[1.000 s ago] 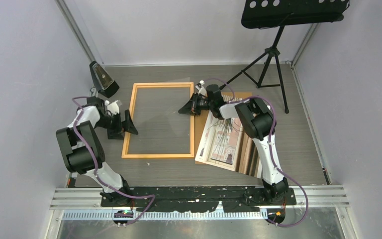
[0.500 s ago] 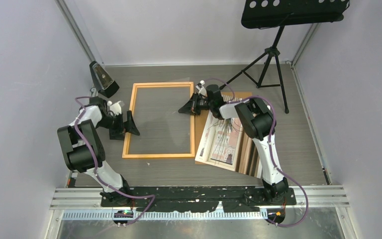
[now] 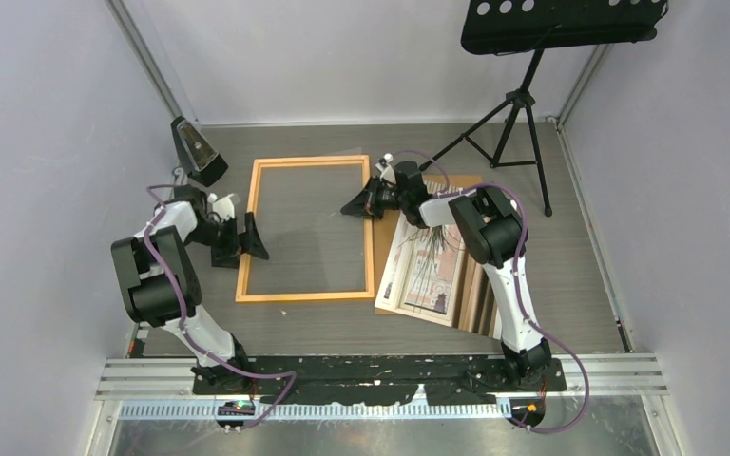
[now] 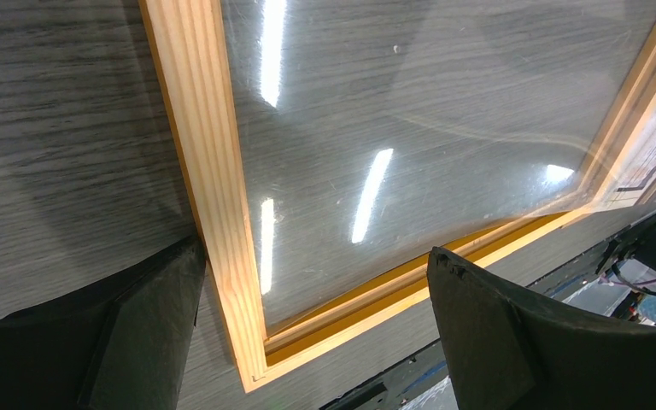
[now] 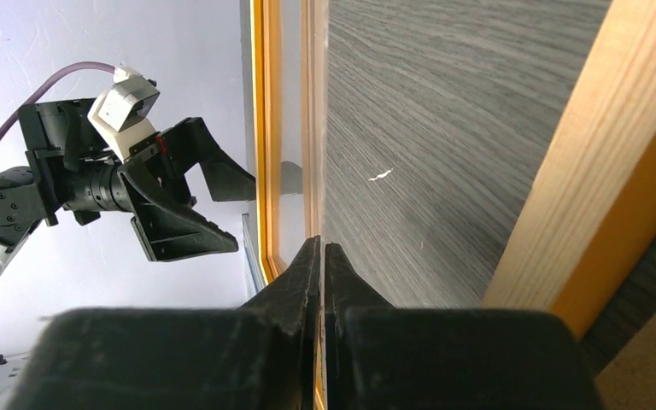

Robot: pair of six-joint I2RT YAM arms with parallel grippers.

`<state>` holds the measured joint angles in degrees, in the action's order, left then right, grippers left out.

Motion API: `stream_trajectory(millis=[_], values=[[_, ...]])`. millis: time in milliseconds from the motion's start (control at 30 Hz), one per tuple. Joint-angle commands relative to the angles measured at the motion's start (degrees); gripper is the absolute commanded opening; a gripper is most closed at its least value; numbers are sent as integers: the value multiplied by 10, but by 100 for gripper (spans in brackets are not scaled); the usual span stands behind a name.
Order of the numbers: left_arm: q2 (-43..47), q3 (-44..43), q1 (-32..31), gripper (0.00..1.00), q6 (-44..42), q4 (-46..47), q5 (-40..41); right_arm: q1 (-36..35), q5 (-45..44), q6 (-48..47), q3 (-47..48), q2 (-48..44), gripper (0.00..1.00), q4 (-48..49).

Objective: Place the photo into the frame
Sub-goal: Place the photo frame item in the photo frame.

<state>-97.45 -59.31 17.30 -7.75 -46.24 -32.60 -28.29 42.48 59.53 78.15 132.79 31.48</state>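
left gripper (image 3: 244, 243) wide open, edged slightly in toward the frame (image 3: 309, 162), straddling its left rail, right gripper (image 3: 350, 209) unmoved at its right rail, pinched on the clear sheet (image 4: 410, 111), photo (image 3: 430, 271) lying right of the frame

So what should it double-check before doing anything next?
1. Right gripper holds the clear sheet: ok, its fingers are pinched shut on the sheet's edge.
2. Left gripper ready to help: ok, jaws wide open at the left rail of the frame.
3. Clear sheet lying flat in the frame: not ok, its right side looks raised.
4. Photo in the frame: not ok, it lies outside, to the frame's right.
5. Photo face up: ok, the print shows.
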Motion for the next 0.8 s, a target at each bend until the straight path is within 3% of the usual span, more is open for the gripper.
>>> stream_trajectory(millis=[0,767], values=[[-2,7,-14,94,6,-2,-50,-15,2,22,1,2,6,40],[3,9,-14,94,5,0,-33,-15,0,69,-14,-4,6,64]])
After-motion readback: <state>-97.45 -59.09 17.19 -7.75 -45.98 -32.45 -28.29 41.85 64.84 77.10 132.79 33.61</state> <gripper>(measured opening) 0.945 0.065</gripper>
